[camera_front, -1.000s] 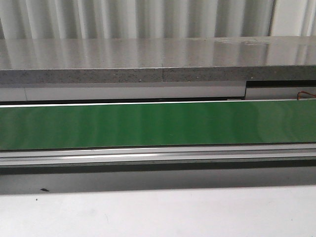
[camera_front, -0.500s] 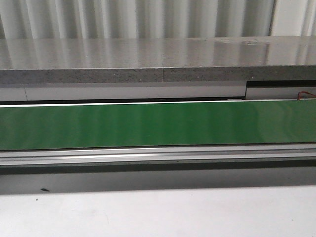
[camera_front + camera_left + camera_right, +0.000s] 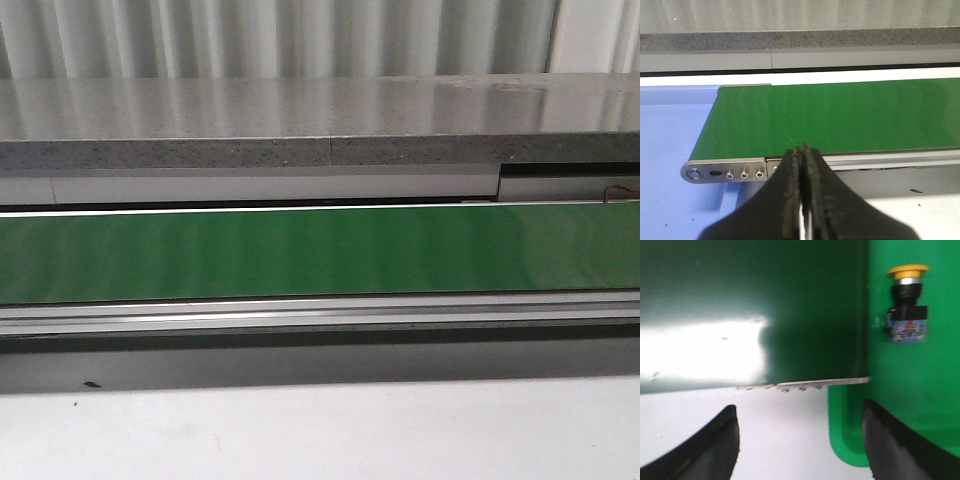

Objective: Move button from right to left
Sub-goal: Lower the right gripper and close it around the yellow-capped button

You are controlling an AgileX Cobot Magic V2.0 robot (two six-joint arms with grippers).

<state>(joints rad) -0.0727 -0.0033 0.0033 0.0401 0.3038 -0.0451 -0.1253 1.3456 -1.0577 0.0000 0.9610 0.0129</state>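
Green conveyor belt point(image 3: 320, 250) is running across the front view, with neither arm nor the button showing there.

Left gripper point(image 3: 803, 150) is sitting with its black fingers point(image 3: 790, 185) pressed together and holding nothing, hovering just off the belt's rounded end roller point(image 3: 722, 174) beside a light blue tray point(image 3: 670, 150).

Right gripper point(image 3: 800, 440) is hanging spread wide and empty over the other belt end. The button point(image 3: 906, 302), with its yellow mushroom cap, black collar and blue contact block, is lying on its side in a bright green plastic tray point(image 3: 850, 450), well off the fingers' centreline.

Risks, judging from this:
- descending as aligned would close on belt edge, not the part
- jaws landing on the round cap could let it roll or squirt out
- tray rim could be catching a fingertip
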